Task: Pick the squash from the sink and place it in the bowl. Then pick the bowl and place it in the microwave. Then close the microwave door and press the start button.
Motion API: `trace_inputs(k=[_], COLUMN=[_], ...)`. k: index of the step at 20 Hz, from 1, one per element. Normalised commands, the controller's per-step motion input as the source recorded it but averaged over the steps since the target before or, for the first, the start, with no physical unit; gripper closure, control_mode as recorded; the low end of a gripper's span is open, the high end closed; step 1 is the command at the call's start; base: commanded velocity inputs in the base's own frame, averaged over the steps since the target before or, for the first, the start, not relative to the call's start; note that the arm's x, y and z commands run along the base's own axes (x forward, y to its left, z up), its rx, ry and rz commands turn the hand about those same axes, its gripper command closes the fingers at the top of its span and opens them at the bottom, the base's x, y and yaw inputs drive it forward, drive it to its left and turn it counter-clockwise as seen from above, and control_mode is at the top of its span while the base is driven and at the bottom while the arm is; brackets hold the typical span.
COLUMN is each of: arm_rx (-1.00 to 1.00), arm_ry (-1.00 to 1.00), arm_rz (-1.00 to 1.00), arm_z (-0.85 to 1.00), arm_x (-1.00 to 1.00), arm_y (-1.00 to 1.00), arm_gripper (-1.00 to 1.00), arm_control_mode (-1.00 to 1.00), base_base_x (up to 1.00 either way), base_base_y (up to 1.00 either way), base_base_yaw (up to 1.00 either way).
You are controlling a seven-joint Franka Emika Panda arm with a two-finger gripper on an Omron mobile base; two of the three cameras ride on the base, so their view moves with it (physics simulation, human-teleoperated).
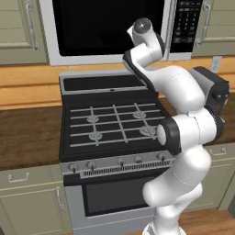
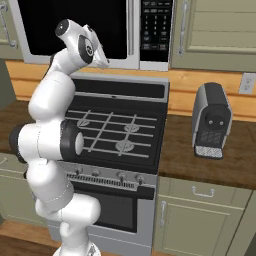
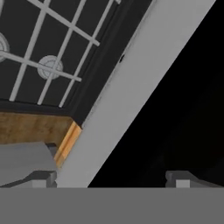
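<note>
I see microwave door [image 1: 108, 27] shut, dark window right ahead of gripper [image 3: 111, 179]; fingertips apart, nothing between. Door's silver lower frame [image 3: 131, 94] runs diagonally near left tip; gas stove [image 1: 114, 124] below, keypad [image 2: 156, 27] to right

Shut microwave door [image 1: 108, 27] blocks the microwave [image 1: 121, 30]

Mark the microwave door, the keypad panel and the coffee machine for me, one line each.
microwave door [image 1: 108, 27]: left base view, on its dark window.
keypad panel [image 2: 156, 31]: right base view, on the black button area.
coffee machine [image 2: 212, 120]: right base view, on its dark front face.
</note>
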Motion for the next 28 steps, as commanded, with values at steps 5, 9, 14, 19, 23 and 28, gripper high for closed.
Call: trace_inputs(k=[5, 9, 14, 19, 23, 28], arm_rx=[0.09, 0.18, 0.26, 0.19, 0.05, 0.01], arm_ry=[0.0, -0.01, -0.11, -0.19, -0.11, -0.13], arm_rz=[0.05, 0.1, 0.22, 0.21, 0.08, 0.0], arm_z=[0.01, 0.07, 0.01, 0.0, 0.0, 0.12], arm_x=[-0.16, -0.6, -1.0, -0.76, 0.13, 0.28], arm_y=[-0.01, -0.16, -0.64, -0.83, -0.8, -0.69], arm_gripper=[-1.0, -1.0, -1.0, -1.0, -1.0, -1.0], arm_control_mode=[-1.0, -1.0, -1.0, -1.0, -1.0, -1.0], base_base_x=[0.0, 0.0, 0.0, 0.0, 0.0, 0.0], base_base_y=[0.0, 0.0, 0.0, 0.0, 0.0, 0.0], base_base_yaw=[0.0, 0.0, 0.0, 0.0, 0.0, 0.0])
